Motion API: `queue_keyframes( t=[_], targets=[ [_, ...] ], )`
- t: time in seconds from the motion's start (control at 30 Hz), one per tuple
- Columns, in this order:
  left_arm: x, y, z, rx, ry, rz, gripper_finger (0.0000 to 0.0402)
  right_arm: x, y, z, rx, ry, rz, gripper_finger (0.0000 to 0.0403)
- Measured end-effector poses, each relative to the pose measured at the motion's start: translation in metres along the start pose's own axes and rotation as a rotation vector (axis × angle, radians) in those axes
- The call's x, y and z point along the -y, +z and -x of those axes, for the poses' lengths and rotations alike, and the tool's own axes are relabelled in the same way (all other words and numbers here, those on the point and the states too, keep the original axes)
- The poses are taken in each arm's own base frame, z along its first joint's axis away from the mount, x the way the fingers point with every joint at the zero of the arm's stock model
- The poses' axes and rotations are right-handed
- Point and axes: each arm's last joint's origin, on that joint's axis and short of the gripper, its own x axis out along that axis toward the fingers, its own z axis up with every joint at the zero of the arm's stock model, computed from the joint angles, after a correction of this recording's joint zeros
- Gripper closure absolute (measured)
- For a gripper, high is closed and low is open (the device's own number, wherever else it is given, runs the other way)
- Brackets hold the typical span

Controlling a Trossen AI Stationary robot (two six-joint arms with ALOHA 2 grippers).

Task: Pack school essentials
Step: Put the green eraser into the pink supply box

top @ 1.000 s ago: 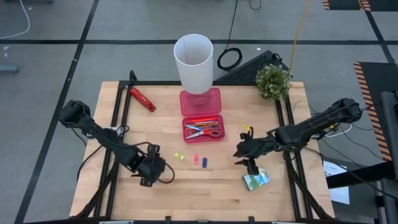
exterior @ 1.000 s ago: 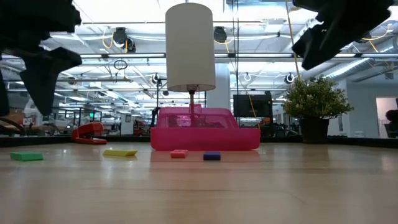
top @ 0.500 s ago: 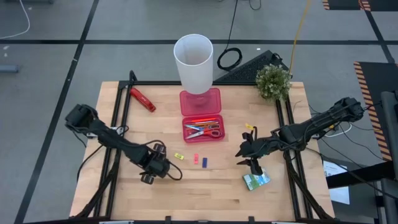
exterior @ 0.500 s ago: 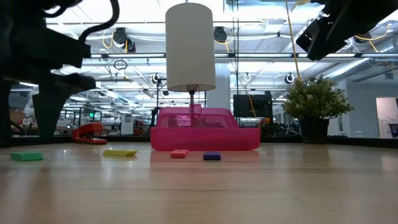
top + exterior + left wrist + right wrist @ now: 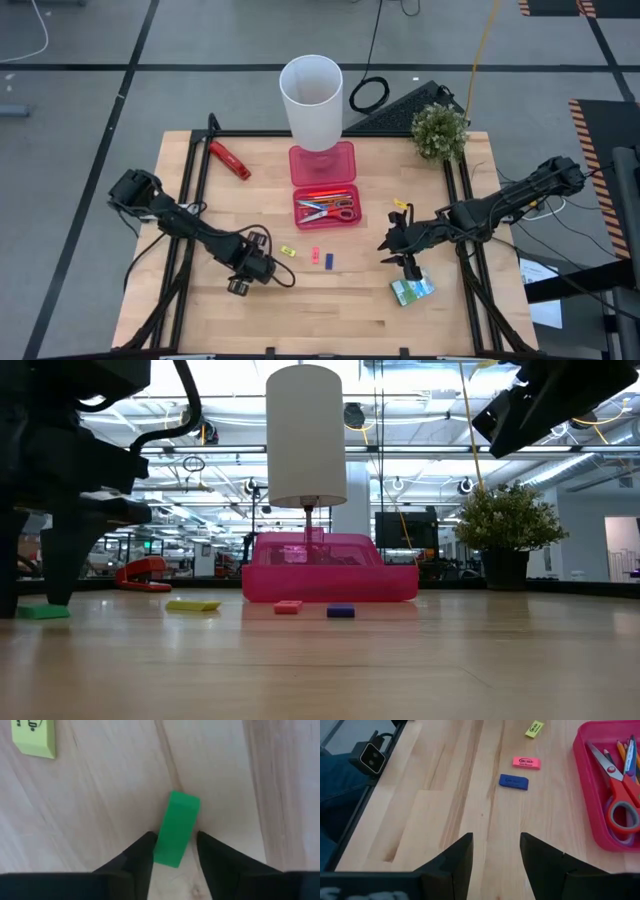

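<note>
Wooden table (image 5: 350, 300): left tool (image 5: 172, 851) open around green eraser (image 5: 177, 827); right tool (image 5: 495, 851) open.

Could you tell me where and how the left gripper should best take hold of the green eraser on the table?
Grip the green eraser across its two long side faces, near the middle, coming straight down from above. It is a small flat block lying on the wooden table, so only its narrow width fits between the fingers. The left gripper is already open astride it, aligned with its long axis; closing there should probably hold it squarely.
</note>
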Motion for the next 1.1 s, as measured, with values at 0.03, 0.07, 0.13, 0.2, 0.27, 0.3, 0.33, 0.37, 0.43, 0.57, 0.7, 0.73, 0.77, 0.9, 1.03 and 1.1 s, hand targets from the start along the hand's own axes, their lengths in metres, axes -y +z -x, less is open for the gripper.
queue_keyframes(
  t=[0.03,0.07,0.13,0.2,0.27,0.3,0.33,0.37,0.43,0.57,0.7,0.73,0.77,0.9,1.03,1.1],
  targets=[
    [0.000,0.000,0.000,0.000,0.000,0.003,0.0260,0.000,0.000,0.000,0.001,0.000,0.000,0.0248],
    [0.000,0.000,0.000,0.000,-0.001,0.012,0.0271,0.000,0.000,0.000,-0.001,0.000,0.000,0.0248],
    [0.000,0.000,0.000,0.000,-0.001,0.027,0.0288,0.000,0.000,0.000,-0.001,0.000,0.003,0.0248],
    [0.000,0.000,-0.001,0.003,-0.001,0.034,0.0301,0.000,0.000,0.000,-0.001,-0.001,0.017,0.0248],
    [0.000,0.001,-0.001,0.007,-0.001,0.041,0.0308,0.000,0.000,0.000,-0.001,-0.001,0.027,0.0248],
    [0.000,0.001,-0.001,0.008,-0.001,0.045,0.0309,0.000,0.000,0.000,-0.001,-0.001,0.032,0.0248],
    [0.000,0.001,-0.001,0.009,0.000,0.050,0.0309,0.000,0.000,0.000,-0.001,-0.001,0.036,0.0248],
    [0.000,0.001,-0.001,0.008,0.001,0.055,0.0310,0.000,0.000,0.000,-0.001,-0.002,0.040,0.0248],
    [0.000,0.001,-0.001,0.008,0.001,0.064,0.0310,0.000,0.000,0.000,-0.001,-0.002,0.042,0.0248],
    [0.000,0.001,0.004,0.030,-0.001,0.081,0.0311,0.000,0.000,0.000,-0.001,-0.002,0.042,0.0248],
    [-0.004,0.004,0.017,0.090,0.040,0.108,0.0311,0.001,0.000,0.000,0.004,-0.022,0.042,0.0248],
    [-0.004,0.007,0.022,0.119,0.047,0.111,0.0311,0.001,0.000,0.000,0.006,-0.034,0.042,0.0248],
    [-0.005,0.009,0.027,0.145,0.047,0.116,0.0311,0.001,0.000,0.000,0.010,-0.050,0.044,0.0248],
    [-0.012,0.013,0.042,0.203,0.076,0.116,0.0311,0.002,0.000,0.000,0.010,-0.057,0.063,0.0248],
    [-0.025,0.020,0.056,0.261,0.123,0.126,0.0311,0.003,-0.005,-0.003,0.002,-0.059,0.076,0.0248],
    [-0.033,0.026,0.061,0.283,0.134,0.137,0.0311,0.004,-0.009,-0.005,-0.013,-0.062,0.077,0.0248]
  ],
)
